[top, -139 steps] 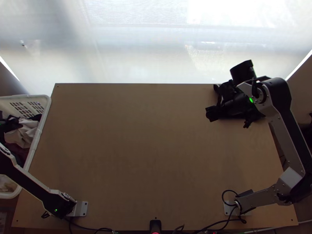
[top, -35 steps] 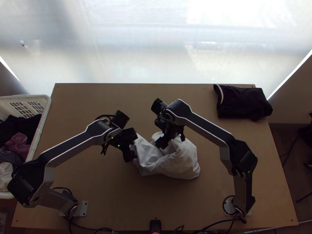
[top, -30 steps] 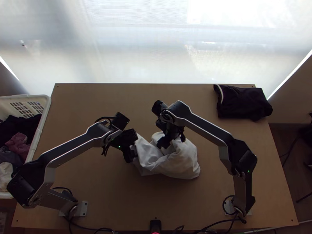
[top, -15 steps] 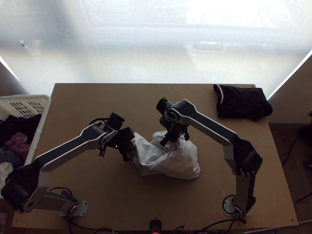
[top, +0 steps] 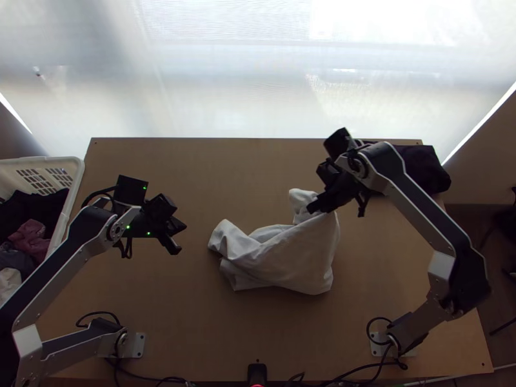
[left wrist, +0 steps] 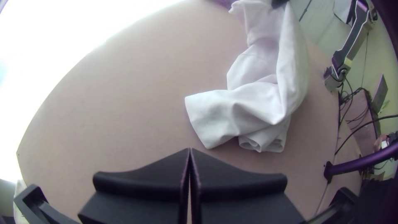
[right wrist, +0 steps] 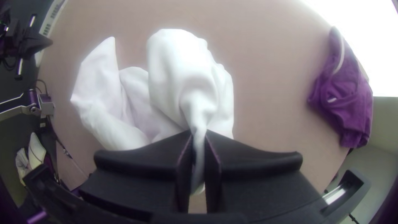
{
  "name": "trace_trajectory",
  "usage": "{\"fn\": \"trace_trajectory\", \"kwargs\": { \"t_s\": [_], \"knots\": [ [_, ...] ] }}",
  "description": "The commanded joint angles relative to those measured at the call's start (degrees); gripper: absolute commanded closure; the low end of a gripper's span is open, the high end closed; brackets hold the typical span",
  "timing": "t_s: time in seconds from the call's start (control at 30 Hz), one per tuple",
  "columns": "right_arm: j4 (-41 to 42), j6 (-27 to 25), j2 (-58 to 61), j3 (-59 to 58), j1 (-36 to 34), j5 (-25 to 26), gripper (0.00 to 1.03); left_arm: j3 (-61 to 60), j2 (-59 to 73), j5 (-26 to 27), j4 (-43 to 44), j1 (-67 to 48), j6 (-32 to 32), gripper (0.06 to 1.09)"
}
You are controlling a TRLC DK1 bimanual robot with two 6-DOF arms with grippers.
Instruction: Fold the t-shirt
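T-shirt, one, white: found at the middle of the table, bunched in loose folds, with one end spread toward the left arm and the opposite side gathered up to the right gripper. Whether it was a sleeve or a hem that was gripped could not be told.

Grippers, two. Left gripper: seen over the left part of the table, apart from the cloth, its fingers pressed together along the middle. Right gripper: seen at the far right side of the shirt, a narrow gathered fold of white cloth pinched between its fingers.

Arms, two: the left arm and the right arm, the latter bent over the table's right side.

Dark garment, one, pale-trimmed: laid in a compact bundle at the far right corner, well apart from the shirt and partly covered from above by the right arm.

Basket, one, white plastic: set beside the table's left edge. In it were counted four colours of clothing: black, dull red, grey and off-white.

Black device, one: placed at the middle of the near edge, a red light shown on it.
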Motion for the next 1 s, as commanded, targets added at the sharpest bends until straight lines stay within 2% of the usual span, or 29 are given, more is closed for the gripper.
{"fn": "trace_trajectory", "kwargs": {
  "t_s": [0.0, 0.3, 0.5, 0.6, 0.63, 0.67, 0.73, 0.77, 0.8, 0.97],
  "knots": [
    [-0.4, 0.2, -7.8, -5.3, -6.9, -1.3, 1.00, -0.7, -4.2, 0.3, -1.6, 0.6, -3.1, 1.05],
    [-0.7, -1.0, -16.0, -17.5, -21.6, -1.3, 1.00, -0.8, -2.2, 0.2, -0.4, -4.5, -5.0, 1.05],
    [2.9, -1.9, -18.6, -26.8, -27.6, -1.2, 1.00, -0.8, 1.6, 0.2, 2.5, -9.1, -5.4, 1.05],
    [4.2, -1.9, -18.6, -30.5, -28.5, -1.2, 0.99, -0.2, 3.5, 0.2, 4.1, -12.4, -6.0, 1.00],
    [4.4, -1.8, -18.7, -31.4, -28.5, -1.2, 0.91, -0.2, 4.3, 0.2, 4.9, -13.7, -6.1, 0.94],
    [4.5, -1.7, -18.8, -32.0, -28.5, -1.2, 0.77, -0.2, 5.1, 0.2, 5.7, -15.0, -5.9, 0.87],
    [4.4, -1.5, -18.8, -32.6, -28.3, -1.2, 0.29, 0.3, 7.2, 0.1, 6.7, -17.0, -5.5, 0.53],
    [4.3, -1.4, -18.8, -32.9, -27.9, -1.2, 0.16, 0.7, 8.1, 0.1, 7.3, -17.7, -5.4, 0.33],
    [4.3, -1.2, -18.8, -32.9, -27.7, -1.2, 0.12, 1.3, 9.2, 0.1, 7.9, -18.2, -5.5, 0.09],
    [4.0, -0.3, -18.8, -32.4, -26.7, -1.2, 0.06, 5.1, 13.8, 0.1, 10.9, -19.8, -5.5, 0.10]
  ]
}}
